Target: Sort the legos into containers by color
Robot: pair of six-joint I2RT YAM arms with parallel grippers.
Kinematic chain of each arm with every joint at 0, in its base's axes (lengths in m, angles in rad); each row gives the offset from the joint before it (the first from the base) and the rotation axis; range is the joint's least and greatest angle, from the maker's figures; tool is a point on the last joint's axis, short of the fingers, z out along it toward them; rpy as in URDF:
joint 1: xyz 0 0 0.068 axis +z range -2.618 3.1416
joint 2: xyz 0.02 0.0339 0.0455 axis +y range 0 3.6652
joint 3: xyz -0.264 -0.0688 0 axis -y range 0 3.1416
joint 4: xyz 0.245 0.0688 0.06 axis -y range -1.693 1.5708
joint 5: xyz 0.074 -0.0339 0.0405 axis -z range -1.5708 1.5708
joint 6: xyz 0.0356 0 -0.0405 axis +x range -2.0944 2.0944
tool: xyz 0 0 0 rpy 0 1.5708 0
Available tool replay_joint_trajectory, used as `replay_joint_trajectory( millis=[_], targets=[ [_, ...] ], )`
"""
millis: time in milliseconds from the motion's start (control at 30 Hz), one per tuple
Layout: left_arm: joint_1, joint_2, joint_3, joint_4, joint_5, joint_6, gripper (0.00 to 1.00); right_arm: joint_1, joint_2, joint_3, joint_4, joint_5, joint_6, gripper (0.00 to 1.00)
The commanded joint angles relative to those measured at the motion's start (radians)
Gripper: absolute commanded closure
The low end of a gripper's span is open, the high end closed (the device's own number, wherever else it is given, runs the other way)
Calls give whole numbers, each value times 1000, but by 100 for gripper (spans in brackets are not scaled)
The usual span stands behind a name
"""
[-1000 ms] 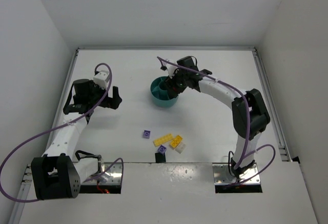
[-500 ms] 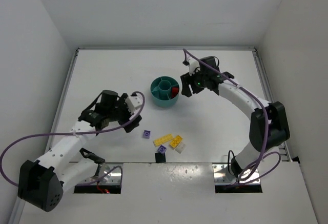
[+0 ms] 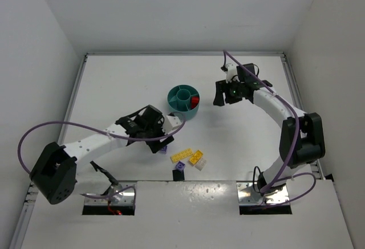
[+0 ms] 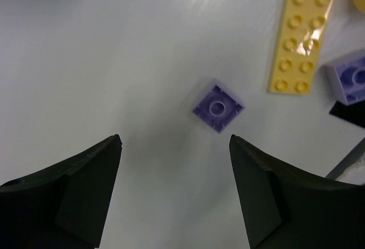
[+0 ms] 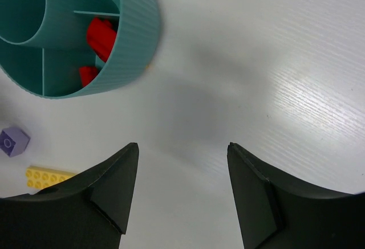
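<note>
Red legos (image 5: pixel 98 37) sit in the dish (image 5: pixel 137 44) beyond the right gripper's (image 5: pixel 182 146) parted, empty fingers, while a purple lego (image 4: pixel 217 109) lies unsorted before the left gripper's (image 4: pixel 175 141) parted fingers.

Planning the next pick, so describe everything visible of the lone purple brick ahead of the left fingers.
The purple brick is a small square lilac piece of glossy plastic with one round hollow tube in the centre of its open underside. It lies flat, underside up, turned diagonally on the white table, touching nothing else. The left gripper hangs above, fingers apart, clear of it.
</note>
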Motion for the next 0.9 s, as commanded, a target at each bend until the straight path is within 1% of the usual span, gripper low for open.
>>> replay_joint_trajectory(
  millis=[0,100,200,333,467,867],
  targets=[
    [-14,32,108,-22,-79,-132,18,-21,-8,12,24,-46,16,36],
    [-36,94,168,-60,-88,-188,18,-21,-8,12,24,-46,25,36],
    [-46,152,208,-95,-47,-244,18,-21,-8,3,33,-56,25,36],
    [-82,186,217,-96,-37,-314,18,-30,-8,12,33,-56,25,36],
    [-92,212,228,-125,-82,-325,18,-30,-8,12,24,-56,16,36],
    [-103,321,249,-134,-34,-347,20,-30,-8,21,24,-46,16,36]
  ],
)
